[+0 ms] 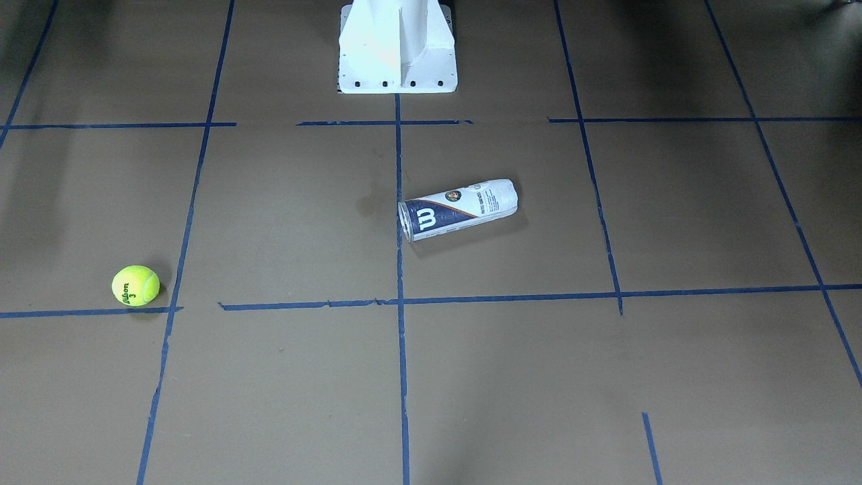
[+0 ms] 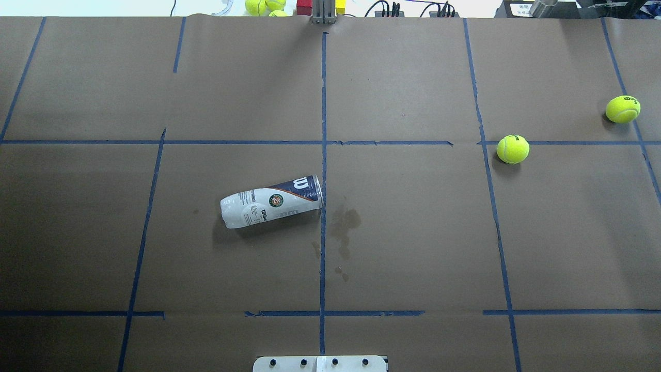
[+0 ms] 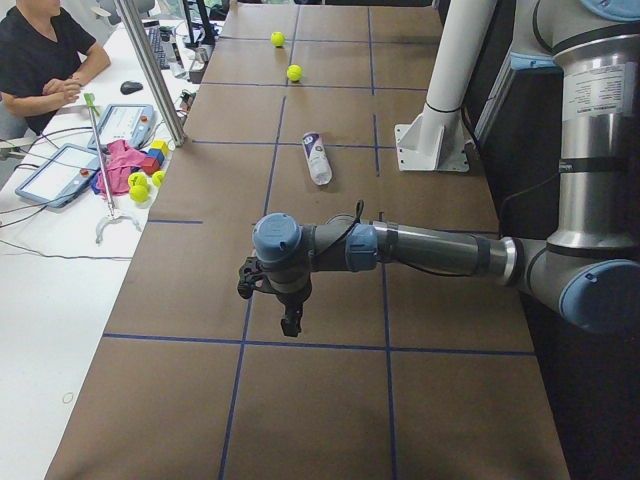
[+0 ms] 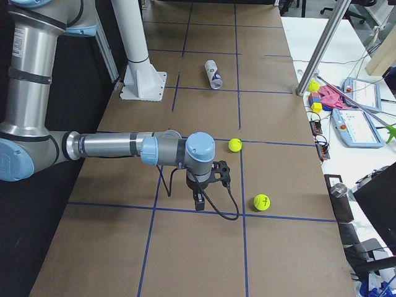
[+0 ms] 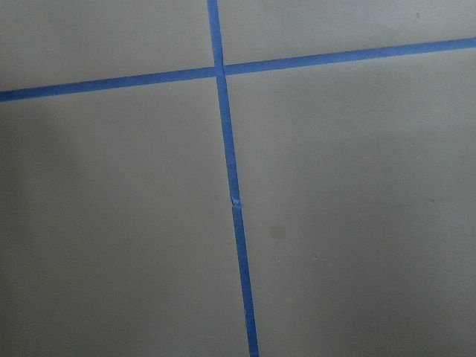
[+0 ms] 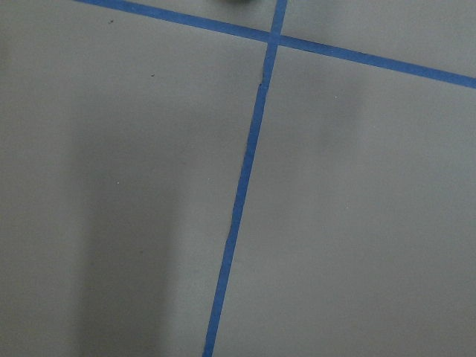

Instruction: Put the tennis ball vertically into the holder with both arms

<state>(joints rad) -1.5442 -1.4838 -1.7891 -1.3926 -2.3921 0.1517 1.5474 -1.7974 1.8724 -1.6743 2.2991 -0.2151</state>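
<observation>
The holder (image 2: 272, 201) lies on its side near the table's middle, its open mouth at the centre tape line; it also shows in the front view (image 1: 459, 208). Two tennis balls lie on the robot's right side: one (image 2: 513, 149) by a tape crossing, also in the front view (image 1: 135, 285), and one (image 2: 623, 109) farther out. The left gripper (image 3: 290, 325) hangs over bare table, far from the holder. The right gripper (image 4: 198, 201) hangs over the table farther out than the two balls (image 4: 234, 145) (image 4: 262, 202). Both grippers are open. Both wrist views show only taped table.
The white pedestal base (image 1: 397, 47) stands at the robot's edge. A side desk holds tablets (image 3: 60, 170), coloured blocks and spare balls (image 3: 138, 185). A metal pole (image 3: 150, 70) stands at the table's far edge. An operator (image 3: 35, 60) sits there.
</observation>
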